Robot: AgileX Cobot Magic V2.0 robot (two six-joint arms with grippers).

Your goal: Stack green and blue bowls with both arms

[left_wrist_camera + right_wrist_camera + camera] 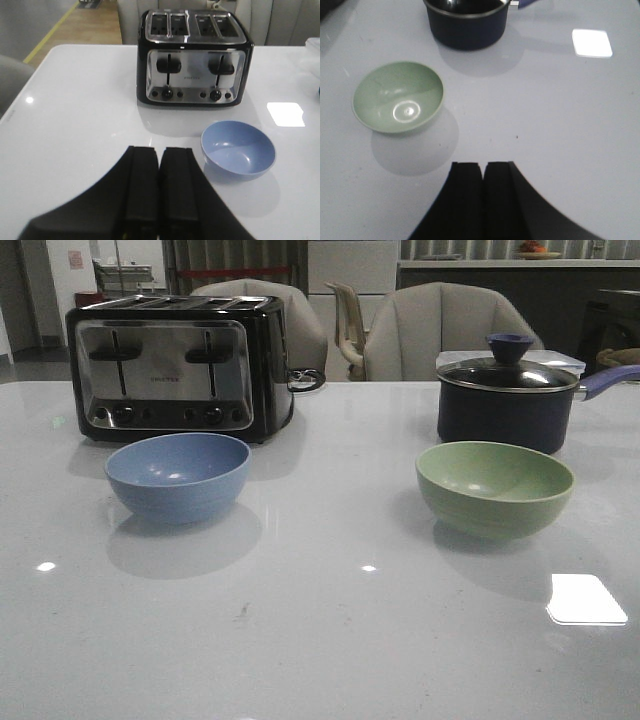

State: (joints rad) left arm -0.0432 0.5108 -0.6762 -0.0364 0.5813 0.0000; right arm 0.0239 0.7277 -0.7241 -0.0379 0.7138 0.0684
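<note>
We see the blue bowl [178, 476] upright and empty at left, the green bowl [494, 486] upright, seemingly empty, well apart at right, both unstacked.

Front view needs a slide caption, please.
Blue bowl before a toaster, green bowl before a lidded saucepan.

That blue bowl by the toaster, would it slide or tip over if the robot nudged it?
The blue bowl narrows to a small base, so a push at the rim might rock or tip it. The table looks glossy, so a low nudge would probably make it slide. It looks stiff, matte and fairly light, likely easy to pinch by its wall.
</note>
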